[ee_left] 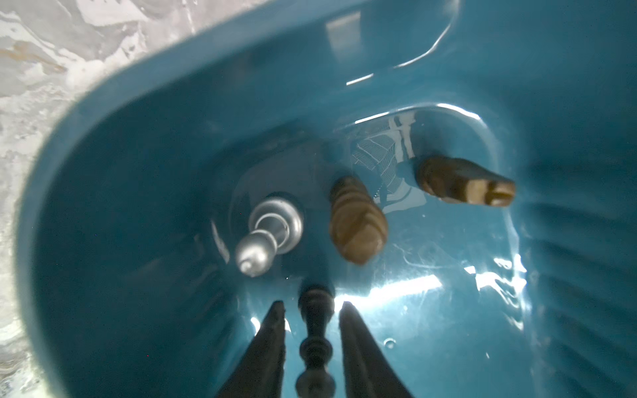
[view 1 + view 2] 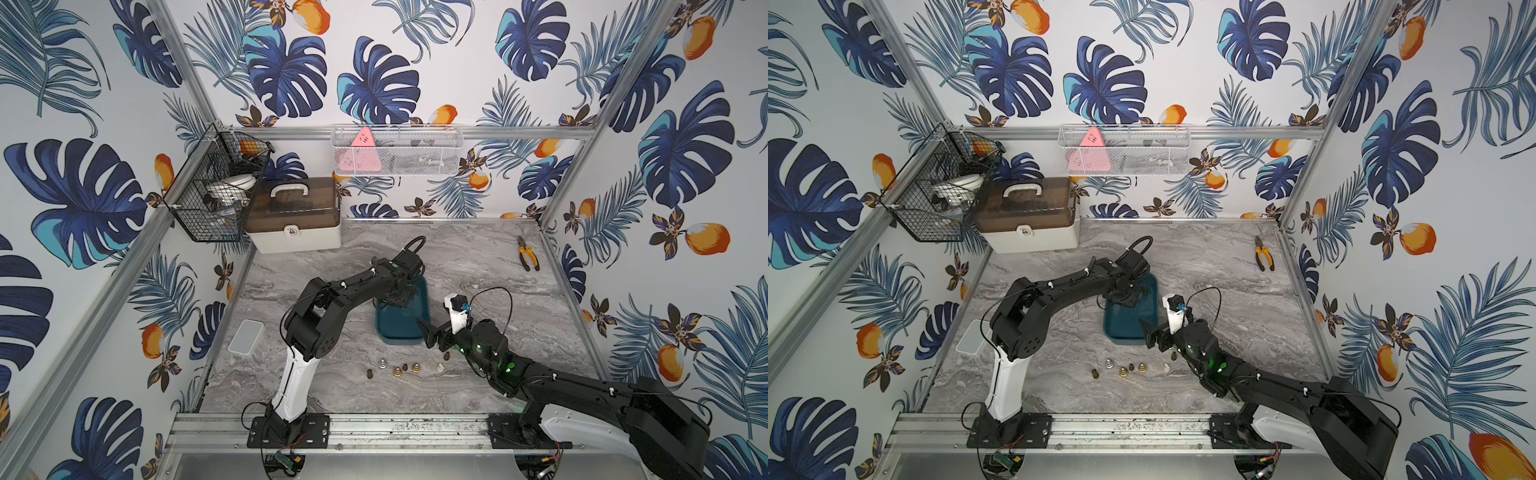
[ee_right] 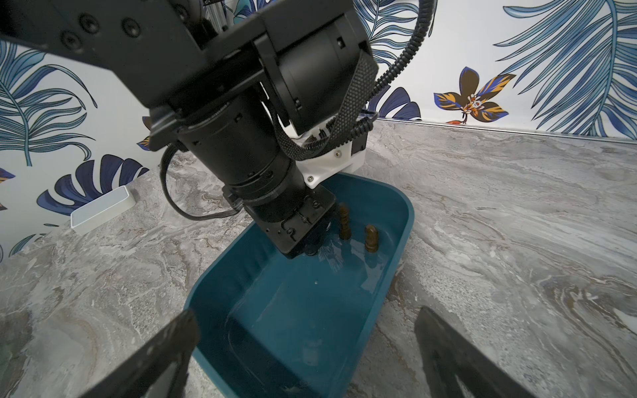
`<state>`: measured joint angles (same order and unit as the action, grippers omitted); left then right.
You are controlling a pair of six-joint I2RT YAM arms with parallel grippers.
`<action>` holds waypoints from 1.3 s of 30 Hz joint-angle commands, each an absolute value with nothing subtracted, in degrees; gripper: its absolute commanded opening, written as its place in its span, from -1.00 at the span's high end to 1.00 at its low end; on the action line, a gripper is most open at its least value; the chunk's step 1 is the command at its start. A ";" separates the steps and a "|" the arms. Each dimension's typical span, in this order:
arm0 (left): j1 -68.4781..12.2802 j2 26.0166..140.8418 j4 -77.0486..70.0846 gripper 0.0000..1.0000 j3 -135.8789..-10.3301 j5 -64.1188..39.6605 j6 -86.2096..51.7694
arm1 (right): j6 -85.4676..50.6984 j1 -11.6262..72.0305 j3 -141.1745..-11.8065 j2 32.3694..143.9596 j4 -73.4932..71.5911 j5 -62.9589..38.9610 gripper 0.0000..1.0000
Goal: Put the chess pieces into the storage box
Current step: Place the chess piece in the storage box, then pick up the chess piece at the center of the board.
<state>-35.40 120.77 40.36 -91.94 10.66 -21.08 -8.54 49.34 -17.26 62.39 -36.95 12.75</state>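
The dark teal storage box [image 2: 399,338] [image 2: 1125,337] lies mid-table. My left gripper [image 2: 397,301] [image 1: 312,305] reaches down into its far end. Its fingers stand slightly apart, open, on either side of a dark chess piece [image 1: 315,348], with a gap showing on each side. A silver piece [image 1: 269,234] and two brown pieces [image 1: 356,220] [image 1: 462,181] stand on the box floor. Several chess pieces [image 2: 405,369] [image 2: 1131,368] stand in a row on the table in front of the box, among them a white one [image 2: 440,367]. My right gripper [image 2: 426,332] [image 3: 306,315] is open and empty at the box's near right corner.
A white case with a brown lid [image 2: 293,216] stands at the back left, beside a black wire basket [image 2: 208,195]. A white mesh basket [image 2: 395,151] hangs on the back wall. A pale flat lid [image 2: 246,336] lies at the left, yellow pliers [image 2: 528,253] at the back right.
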 commanded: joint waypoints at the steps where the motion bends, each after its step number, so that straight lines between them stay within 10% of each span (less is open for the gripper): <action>1: -35.42 119.64 41.19 0.31 -92.47 11.17 -21.42 | -8.96 49.39 -17.67 62.47 -37.53 12.51 -1.00; 39: -49.31 76.94 56.39 0.10 -63.16 8.26 -39.70 | -7.85 49.79 -20.61 67.89 -34.94 -0.75 -0.99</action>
